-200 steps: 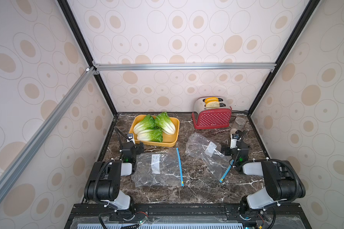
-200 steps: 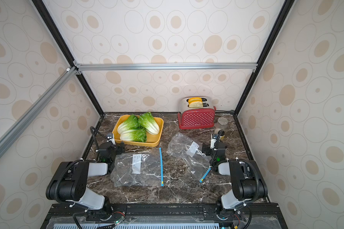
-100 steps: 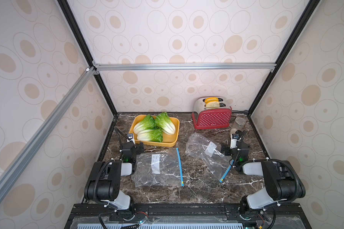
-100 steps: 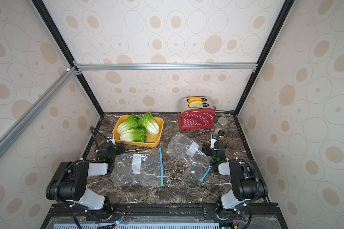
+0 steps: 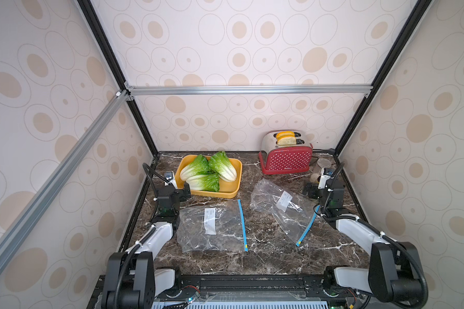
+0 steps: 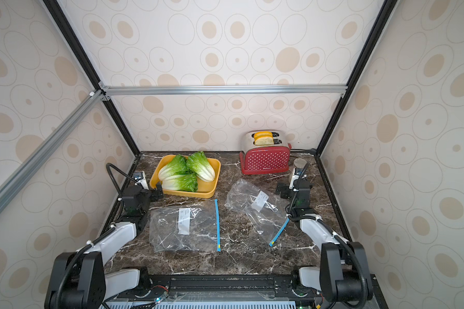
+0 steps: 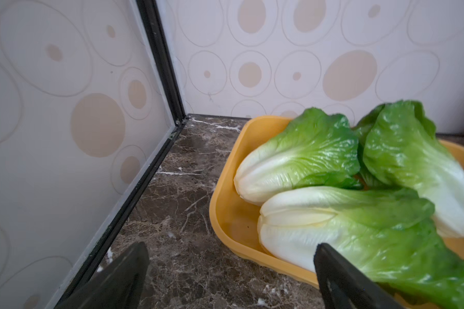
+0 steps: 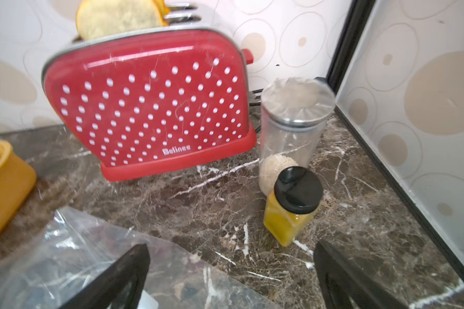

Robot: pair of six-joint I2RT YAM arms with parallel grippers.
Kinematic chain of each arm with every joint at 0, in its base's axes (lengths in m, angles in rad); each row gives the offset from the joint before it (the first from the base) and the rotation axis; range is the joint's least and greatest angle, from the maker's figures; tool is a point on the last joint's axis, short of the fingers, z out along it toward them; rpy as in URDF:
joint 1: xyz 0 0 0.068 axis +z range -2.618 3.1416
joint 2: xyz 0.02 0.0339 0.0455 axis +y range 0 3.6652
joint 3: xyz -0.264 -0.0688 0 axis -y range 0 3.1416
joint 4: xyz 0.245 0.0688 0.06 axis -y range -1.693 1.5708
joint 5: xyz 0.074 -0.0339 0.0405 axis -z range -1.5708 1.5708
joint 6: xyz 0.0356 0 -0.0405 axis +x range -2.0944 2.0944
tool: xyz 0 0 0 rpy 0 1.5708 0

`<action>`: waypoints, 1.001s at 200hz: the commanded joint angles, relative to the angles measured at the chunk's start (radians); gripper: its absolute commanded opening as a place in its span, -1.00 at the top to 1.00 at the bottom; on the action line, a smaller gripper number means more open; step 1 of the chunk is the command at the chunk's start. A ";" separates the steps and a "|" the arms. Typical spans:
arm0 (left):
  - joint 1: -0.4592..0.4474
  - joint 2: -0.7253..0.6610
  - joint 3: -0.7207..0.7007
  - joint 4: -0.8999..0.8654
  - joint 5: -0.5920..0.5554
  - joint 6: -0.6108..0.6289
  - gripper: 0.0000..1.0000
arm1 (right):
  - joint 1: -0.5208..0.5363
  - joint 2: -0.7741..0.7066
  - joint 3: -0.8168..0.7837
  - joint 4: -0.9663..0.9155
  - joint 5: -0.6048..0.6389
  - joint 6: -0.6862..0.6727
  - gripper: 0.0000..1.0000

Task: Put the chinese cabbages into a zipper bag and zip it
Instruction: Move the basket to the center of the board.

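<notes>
At the left edge of the marble desk (image 5: 265,248), the left hand (image 7: 231,251) hovers well above the surface with its fingers spread wide and nothing between them, just beside the near left corner of the yellow tray (image 5: 212,193). The three chinese cabbages (image 5: 208,174) lie piled in that tray at the back left of the desk. Two of them angle their green tops toward the rear wall, and the third lies across the front with its white base pointing left.

In front of the tray, a flat zipper bag (image 5: 212,227) lies empty on the desk, its blue zip strip (image 5: 242,224) along its right side. Further right, a crumpled zipper bag (image 5: 276,206) lies at a slant, its blue strip (image 5: 307,227) at its near right end.

Behind it stands a red dotted toaster (image 5: 287,160) with bread slices (image 5: 285,137) in its slots. Right of the toaster are a clear jar (image 8: 292,128) and a small yellow spice bottle (image 8: 292,208).

The right hand (image 8: 231,248) is also wide and empty, raised above the desk by the crumpled bag's far right edge and facing the bottle.
</notes>
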 commanded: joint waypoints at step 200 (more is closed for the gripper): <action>-0.184 -0.306 0.183 -0.829 0.090 -0.570 -0.98 | 0.691 0.681 1.012 -0.906 -0.024 0.622 -0.94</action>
